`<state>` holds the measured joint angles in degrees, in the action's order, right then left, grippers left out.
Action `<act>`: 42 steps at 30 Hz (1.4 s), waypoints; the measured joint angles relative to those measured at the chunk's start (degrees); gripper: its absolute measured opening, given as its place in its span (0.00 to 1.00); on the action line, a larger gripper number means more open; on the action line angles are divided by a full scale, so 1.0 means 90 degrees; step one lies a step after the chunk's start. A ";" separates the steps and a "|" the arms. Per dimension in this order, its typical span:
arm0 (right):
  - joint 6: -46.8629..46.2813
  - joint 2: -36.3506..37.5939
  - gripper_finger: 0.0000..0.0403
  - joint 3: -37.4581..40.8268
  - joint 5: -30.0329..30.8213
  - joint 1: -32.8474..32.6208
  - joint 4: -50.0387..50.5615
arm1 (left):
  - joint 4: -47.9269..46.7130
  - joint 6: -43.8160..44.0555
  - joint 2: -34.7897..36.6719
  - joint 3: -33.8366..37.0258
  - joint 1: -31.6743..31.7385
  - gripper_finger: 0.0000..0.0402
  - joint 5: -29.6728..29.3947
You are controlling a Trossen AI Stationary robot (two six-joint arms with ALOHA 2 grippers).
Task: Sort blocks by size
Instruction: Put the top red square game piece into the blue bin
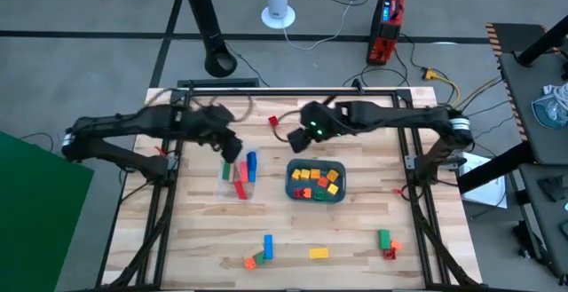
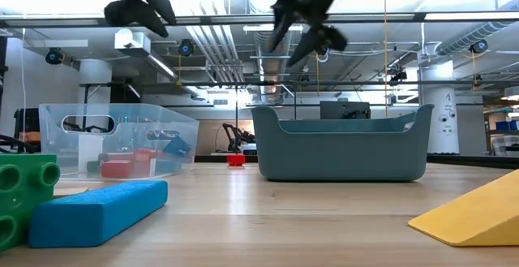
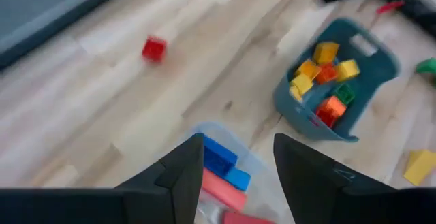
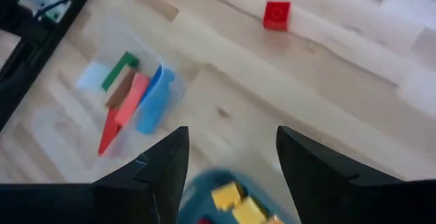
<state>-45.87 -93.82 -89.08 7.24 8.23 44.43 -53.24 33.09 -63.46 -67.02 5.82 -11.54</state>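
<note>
1. Left gripper (image 1: 232,148) hovers over clear container (image 1: 238,178), fingers apart, empty; long bars (image 4: 136,98) inside.
2. Right gripper (image 1: 295,140) above teal tray (image 1: 314,193), fingers apart; short cubes (image 3: 325,71) inside.
3. Loose blocks (image 1: 268,247) lie unsorted along near edge.

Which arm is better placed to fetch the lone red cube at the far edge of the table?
Probably the right: its open, empty pincer hangs nearest the red cube. The left pincer, also open, sits over the clear container.
</note>
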 joint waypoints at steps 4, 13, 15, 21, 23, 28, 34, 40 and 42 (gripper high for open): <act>0.0208 -0.0796 0.53 -0.0913 -0.0052 0.0297 0.0147 | 0.0295 -0.0542 0.0814 0.0391 0.0167 0.40 0.0006; 0.0887 -0.2923 0.54 -0.3766 0.0030 0.0715 0.1240 | 0.0486 -0.1423 0.1796 0.0616 0.0495 0.40 -0.0330; 0.0988 -0.3380 0.54 -0.4408 0.0035 0.0727 0.1463 | 0.0484 -0.1481 0.1927 0.0604 0.0517 0.40 -0.0340; 0.0732 -0.3998 0.58 -0.4780 0.0047 0.0770 0.1595 | 0.0246 -0.1493 0.2338 0.0568 0.0537 0.40 -0.0127; 0.0669 -0.4034 0.62 -0.4634 0.0232 0.0782 0.1563 | 0.0199 -0.1476 0.2461 0.0568 0.0537 0.40 -0.0007; 0.1217 -0.4159 0.72 -0.4548 0.1105 0.0876 0.1134 | 0.0178 -0.1518 0.2678 0.0568 0.0537 0.40 0.0043; 0.1424 -0.4673 0.80 -0.4534 0.1194 0.1006 0.0515 | 0.0180 -0.1574 0.2730 0.0568 0.0542 0.40 0.0042; 0.1341 -0.5167 0.84 -0.4531 0.0919 0.1058 0.0535 | 0.0135 -0.1481 0.2703 0.0582 0.0542 0.40 0.0028; 0.1267 -0.5282 0.84 -0.4531 0.0855 0.1052 0.0540 | 0.0136 -0.1481 0.2676 0.0585 0.0542 0.40 0.0024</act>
<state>-34.47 -141.35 -129.86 14.93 17.70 49.29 -52.01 19.77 -39.38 -61.76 10.70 -11.32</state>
